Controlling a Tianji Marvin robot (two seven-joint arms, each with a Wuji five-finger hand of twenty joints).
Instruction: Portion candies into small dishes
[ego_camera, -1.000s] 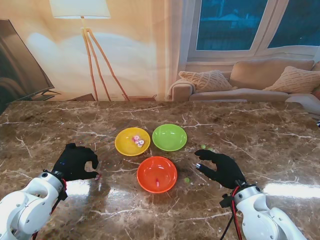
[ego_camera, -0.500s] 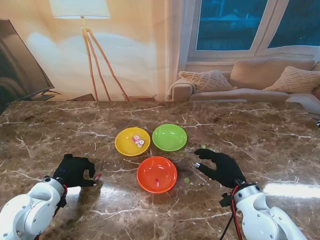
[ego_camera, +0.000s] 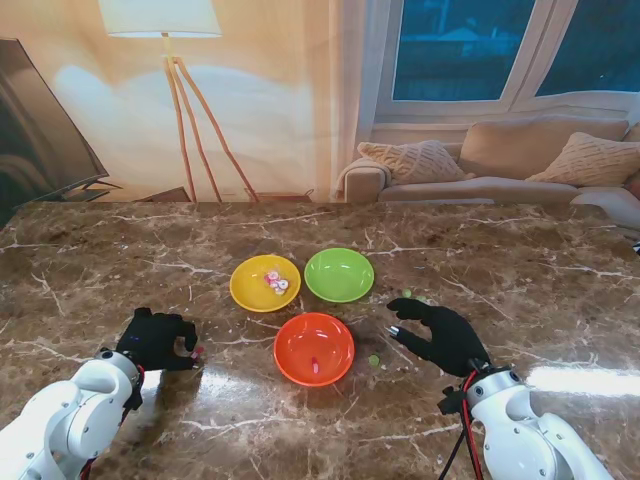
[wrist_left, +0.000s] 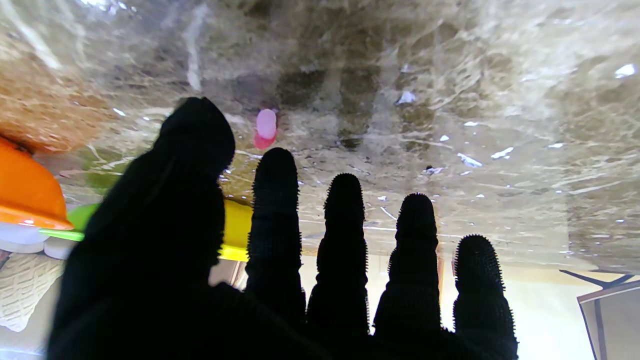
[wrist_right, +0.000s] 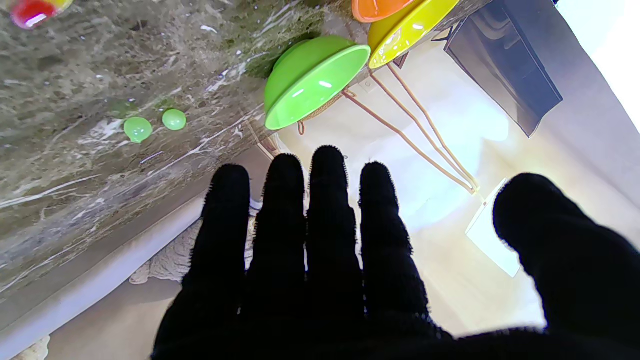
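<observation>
Three small dishes stand together: a yellow dish (ego_camera: 262, 290) holding several candies (ego_camera: 276, 282), a bare green dish (ego_camera: 339, 275), and an orange dish (ego_camera: 314, 348) with one candy inside. My left hand (ego_camera: 155, 340) rests on the table to the left of the orange dish, fingers apart and holding nothing. A pink candy (ego_camera: 197, 352) lies at its fingertips; in the left wrist view the pink candy (wrist_left: 266, 125) sits just beyond the thumb and index tips of the left hand (wrist_left: 300, 280). My right hand (ego_camera: 440, 335) hovers open to the right of the orange dish.
Loose green candies lie on the marble: one (ego_camera: 374, 360) beside the orange dish, another (ego_camera: 406, 293) near the green dish. The right wrist view shows my right hand (wrist_right: 325, 260), two green candies (wrist_right: 137, 128), the green dish (wrist_right: 315, 75) and a red candy (wrist_right: 32, 11).
My left hand has come down to the table, so its fingertips now sit by the pink candy. The right hand, dishes and candies have not moved.
</observation>
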